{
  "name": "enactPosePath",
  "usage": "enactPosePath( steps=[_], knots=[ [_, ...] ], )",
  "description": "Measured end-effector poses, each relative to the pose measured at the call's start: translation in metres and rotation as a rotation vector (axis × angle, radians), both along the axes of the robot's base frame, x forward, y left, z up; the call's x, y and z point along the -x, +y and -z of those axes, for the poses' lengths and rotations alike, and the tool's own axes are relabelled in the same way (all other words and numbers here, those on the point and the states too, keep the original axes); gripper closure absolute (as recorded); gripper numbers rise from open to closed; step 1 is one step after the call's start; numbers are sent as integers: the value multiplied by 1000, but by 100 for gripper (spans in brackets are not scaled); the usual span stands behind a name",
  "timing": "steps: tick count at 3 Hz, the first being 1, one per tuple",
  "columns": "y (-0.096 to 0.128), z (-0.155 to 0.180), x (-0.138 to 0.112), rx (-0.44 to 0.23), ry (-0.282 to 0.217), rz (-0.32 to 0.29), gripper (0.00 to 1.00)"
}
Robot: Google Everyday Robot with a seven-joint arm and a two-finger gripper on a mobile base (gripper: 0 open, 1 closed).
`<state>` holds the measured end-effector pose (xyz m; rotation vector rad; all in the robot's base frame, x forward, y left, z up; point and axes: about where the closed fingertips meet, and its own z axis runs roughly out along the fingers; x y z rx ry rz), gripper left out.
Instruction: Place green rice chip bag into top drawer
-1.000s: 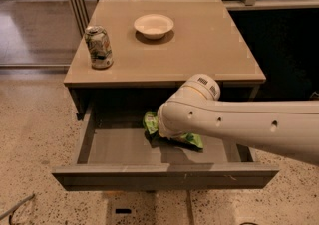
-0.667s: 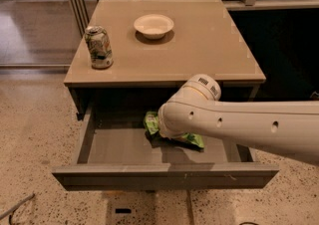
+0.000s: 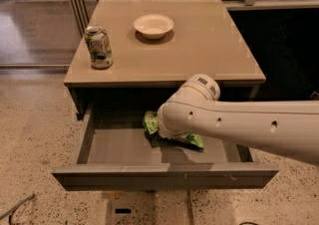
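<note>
Nearest the camera, the top drawer (image 3: 164, 174) stood pulled out from under the tan table (image 3: 209, 45), its flat grey front panel facing the viewer and its grey floor mostly bare on the left. The green rice chip bag (image 3: 192, 141) lay inside the drawer, right of centre on the drawer floor, crumpled, with green showing on both sides of the arm. The white robot arm (image 3: 239, 122) reached in from the right edge, and its rounded wrist sat over the bag. The gripper (image 3: 155, 140) was down in the drawer at the bag, almost wholly hidden behind the wrist, with only a dark bit showing against the foil. Could not tell whether it was holding the bag or released.

Farther back on the tabletop, a green-and-white can (image 3: 98, 47) stood upright near the left edge. A shallow white bowl (image 3: 153, 25) sat behind it toward the middle, well apart from the can. Speckled floor (image 3: 30, 134) lay left of the table.
</note>
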<state>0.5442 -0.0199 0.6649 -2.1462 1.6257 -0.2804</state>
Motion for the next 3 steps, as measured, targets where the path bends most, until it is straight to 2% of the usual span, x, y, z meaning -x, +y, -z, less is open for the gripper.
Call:
enactPosePath(
  steps=[1, 2, 3],
  knots=[
    [0, 0, 0, 0, 0, 0, 11],
    [0, 0, 0, 0, 0, 0, 0],
    [0, 0, 0, 0, 0, 0, 0]
  ],
)
